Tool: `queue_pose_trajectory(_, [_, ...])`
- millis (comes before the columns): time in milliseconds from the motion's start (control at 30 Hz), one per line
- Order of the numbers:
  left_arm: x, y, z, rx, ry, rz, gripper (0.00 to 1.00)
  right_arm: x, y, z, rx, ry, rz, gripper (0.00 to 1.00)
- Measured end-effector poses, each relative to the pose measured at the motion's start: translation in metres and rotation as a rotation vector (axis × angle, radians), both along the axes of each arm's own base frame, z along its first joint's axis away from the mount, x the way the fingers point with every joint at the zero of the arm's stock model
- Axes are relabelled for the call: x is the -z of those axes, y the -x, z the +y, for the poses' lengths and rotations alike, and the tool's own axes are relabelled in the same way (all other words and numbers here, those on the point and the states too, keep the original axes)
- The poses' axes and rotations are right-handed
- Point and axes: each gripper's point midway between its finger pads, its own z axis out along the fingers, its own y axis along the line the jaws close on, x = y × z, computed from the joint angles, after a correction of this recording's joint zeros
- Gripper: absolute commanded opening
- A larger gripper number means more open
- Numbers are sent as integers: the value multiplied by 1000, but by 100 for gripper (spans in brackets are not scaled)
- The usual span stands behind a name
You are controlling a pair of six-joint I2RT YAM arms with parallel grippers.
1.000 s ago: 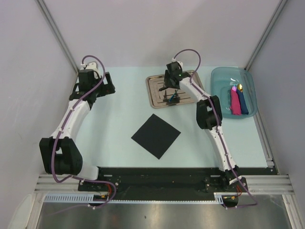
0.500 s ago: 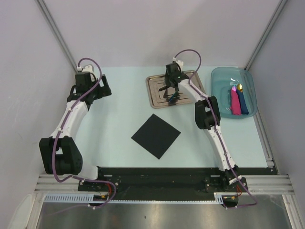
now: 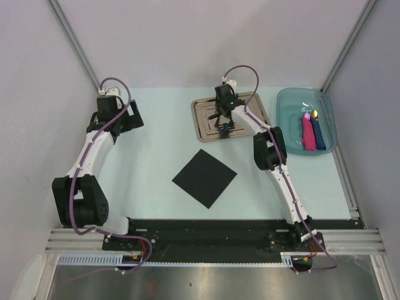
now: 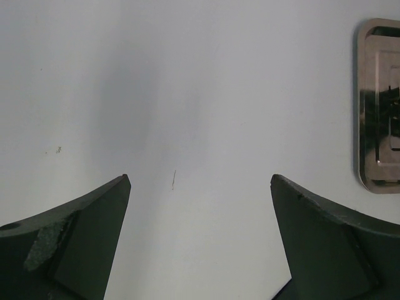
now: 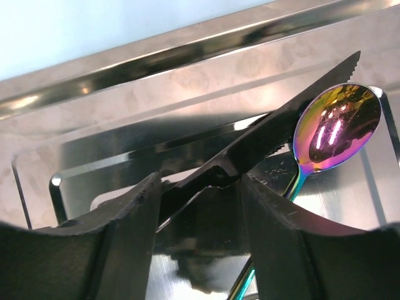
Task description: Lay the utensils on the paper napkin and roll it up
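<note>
The black paper napkin (image 3: 204,178) lies flat like a diamond in the middle of the table. Both utensils lie in the steel tray (image 3: 203,122) at the back. In the right wrist view they are a dark serrated knife (image 5: 294,122) and a spoon with a shiny purple-and-gold bowl (image 5: 337,128). My right gripper (image 3: 224,127) is down in the tray. Its part-open jaws (image 5: 200,181) straddle the knife, which crosses the gap at a slant. My left gripper (image 3: 132,116) is open and empty over bare table at the far left (image 4: 200,181).
A teal plastic bin (image 3: 287,100) at the back right holds a pink roll (image 3: 308,134) and a dark blue roll (image 3: 319,134). The steel tray's edge shows at the right of the left wrist view (image 4: 378,150). Grey walls close in both sides.
My right gripper has moved a little to the left and lower into the tray. My left arm has moved a little to the front and to the left.
</note>
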Motion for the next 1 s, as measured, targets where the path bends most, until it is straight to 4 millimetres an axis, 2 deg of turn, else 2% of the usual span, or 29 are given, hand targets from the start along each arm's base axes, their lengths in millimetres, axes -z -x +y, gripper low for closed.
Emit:
queue_pose_trajectory(167, [3,2,7,-18,1,16,100,2,5,-1,-48,45,31,42])
queue_pose_trajectory(400, [4,4,15,-34,6,20,100,2,15,7,-209,75,84,35])
queue_pose_trajectory(667, [4,5,14,-24,17,23,100,1,37,2,-360,-34,205,22])
queue_pose_trajectory(767, [5,5,13,-21,20,26,100,1,41,-7,-378,-64,239,18])
queue_pose_trajectory(900, [6,7,11,-14,27,34,100,1,51,-17,-419,-99,287,23])
queue_pose_trajectory(933, [6,7,11,-13,28,36,100,1,53,-20,-425,-102,298,30])
queue_pose_trajectory(1000, [7,7,11,-12,29,37,100,1,54,-26,-426,-95,309,36])
